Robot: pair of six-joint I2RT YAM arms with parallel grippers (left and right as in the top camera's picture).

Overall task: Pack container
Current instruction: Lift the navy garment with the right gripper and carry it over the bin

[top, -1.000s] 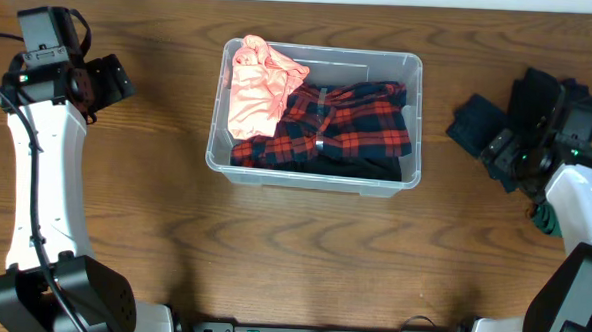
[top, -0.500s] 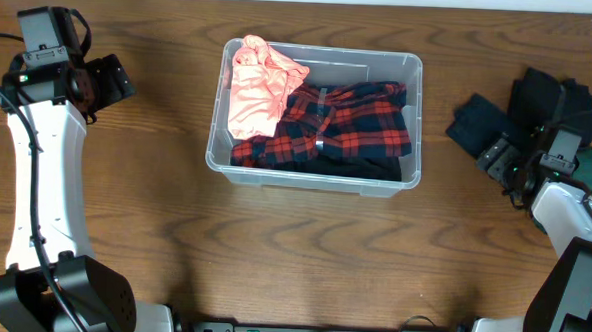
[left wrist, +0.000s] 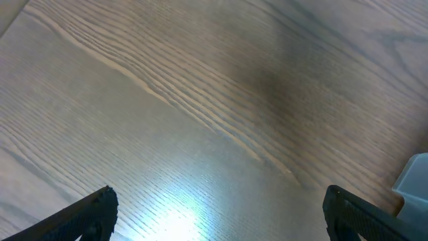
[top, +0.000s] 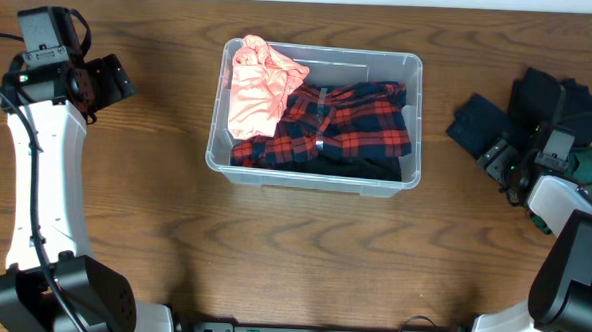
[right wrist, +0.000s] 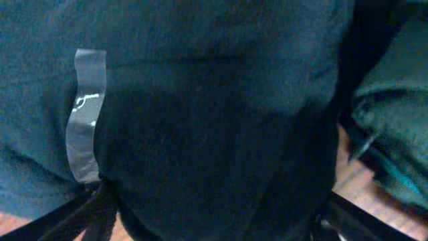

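Clear rectangular plastic container (top: pixel 413 61) mid-table, long axis left-right. Right of it lies dark navy cloth pile (top: pixel 476 122); right gripper (top: pixel 498 160) over pile, jaws apart, nearer arm. Far left of container, left gripper (top: pixel 115 78), jaws apart.

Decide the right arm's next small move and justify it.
Probably lower and close the right gripper on the dark garment: its fingers stand open with the fabric filling its view, while the container holds a pink garment and plaid shirt.

clear rectangular container (top: pixel 412 121), upright mid-table, holding plaid and pink clothes
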